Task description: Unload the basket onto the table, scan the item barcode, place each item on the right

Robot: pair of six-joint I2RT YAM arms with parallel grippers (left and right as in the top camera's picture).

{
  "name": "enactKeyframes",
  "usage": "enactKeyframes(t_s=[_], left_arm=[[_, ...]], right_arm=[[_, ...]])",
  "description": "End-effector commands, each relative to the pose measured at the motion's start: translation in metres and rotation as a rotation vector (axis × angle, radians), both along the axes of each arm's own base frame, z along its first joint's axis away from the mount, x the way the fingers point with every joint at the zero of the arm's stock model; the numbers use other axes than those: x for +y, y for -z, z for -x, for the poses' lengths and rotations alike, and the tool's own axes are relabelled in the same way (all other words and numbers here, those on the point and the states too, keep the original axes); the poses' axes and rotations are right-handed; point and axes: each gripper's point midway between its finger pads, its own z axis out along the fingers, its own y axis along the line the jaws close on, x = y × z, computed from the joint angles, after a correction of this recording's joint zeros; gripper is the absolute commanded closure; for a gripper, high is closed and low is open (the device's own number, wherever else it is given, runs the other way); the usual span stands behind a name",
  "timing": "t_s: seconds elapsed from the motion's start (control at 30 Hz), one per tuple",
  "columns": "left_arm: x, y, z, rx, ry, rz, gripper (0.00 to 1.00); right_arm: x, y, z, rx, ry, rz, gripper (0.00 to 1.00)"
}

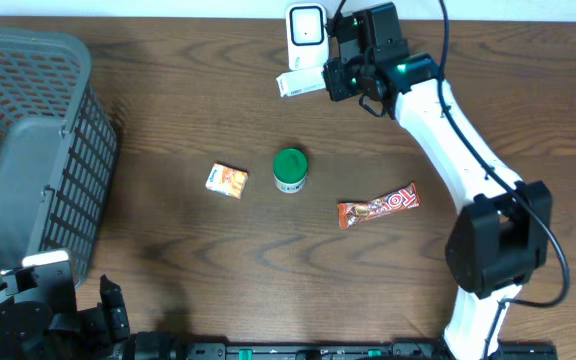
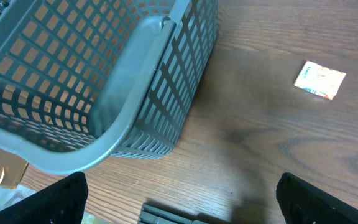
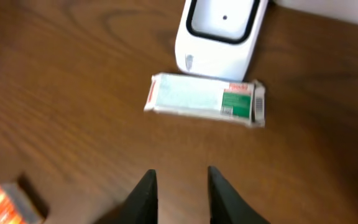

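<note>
Overhead view: white-and-green packet flat on table, just below white scanner, right gripper beside its right end; green-lidded jar, orange sachet and chocolate bar mid-table.

Left wrist: left gripper spread wide, empty, near grey basket, far from sachet.

Right wrist alone: fingers slightly apart, short of packet; striped, barcode-like patch at packet's right end, facing up.
</note>
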Motion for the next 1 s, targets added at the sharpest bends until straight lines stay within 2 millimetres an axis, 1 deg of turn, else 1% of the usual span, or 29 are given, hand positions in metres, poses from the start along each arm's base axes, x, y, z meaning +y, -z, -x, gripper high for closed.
enactKeyframes(t_s=[0.0, 0.03, 0.1, 0.17, 0.3, 0.37, 0.43, 0.53, 0.7, 0.83, 0.97], left_arm=[[0.002, -0.002, 0.001, -0.007, -0.021, 0.0, 0.03], [0.002, -0.002, 0.001, -0.008, -0.021, 0.0, 0.03], [0.002, -0.002, 0.001, -0.007, -0.021, 0.0, 0.03], [0.002, -0.002, 0.001, -0.008, -0.021, 0.0, 0.03], [0.002, -0.002, 0.001, -0.008, -0.021, 0.0, 0.03], [0.002, -0.002, 0.001, -0.008, -0.021, 0.0, 0.03], [0.002, -0.002, 0.001, -0.007, -0.021, 0.0, 0.03], [0.002, -0.002, 0.001, -0.007, -0.021, 0.0, 0.03], [0.002, -0.002, 0.001, -0.007, -0.021, 0.0, 0.03], [0.002, -0.002, 0.001, -0.008, -0.021, 0.0, 0.03], [0.002, -0.002, 0.001, -0.007, -0.021, 0.0, 0.03]], right_arm=[[0.018, 0.051, -0.017, 0.025, -0.009, -0.004, 0.8], [0.022, 0.058, -0.02, 0.021, -0.012, -0.006, 0.85], [0.031, 0.078, -0.031, 0.001, -0.017, -0.017, 0.94], [0.037, 0.09, -0.039, -0.021, -0.021, -0.024, 0.99], [0.045, 0.1, -0.059, -0.102, -0.02, -0.052, 0.99], [0.045, 0.105, -0.065, -0.123, -0.008, -0.049, 0.99], [0.041, 0.113, -0.073, -0.148, 0.018, -0.033, 0.99], [0.039, 0.118, -0.077, -0.16, 0.026, -0.032, 0.99], [0.041, 0.133, -0.082, -0.17, 0.027, -0.035, 0.99], [0.033, 0.145, -0.089, -0.189, 0.068, -0.004, 0.99], [0.031, 0.153, -0.088, -0.176, 0.072, 0.007, 0.99]])
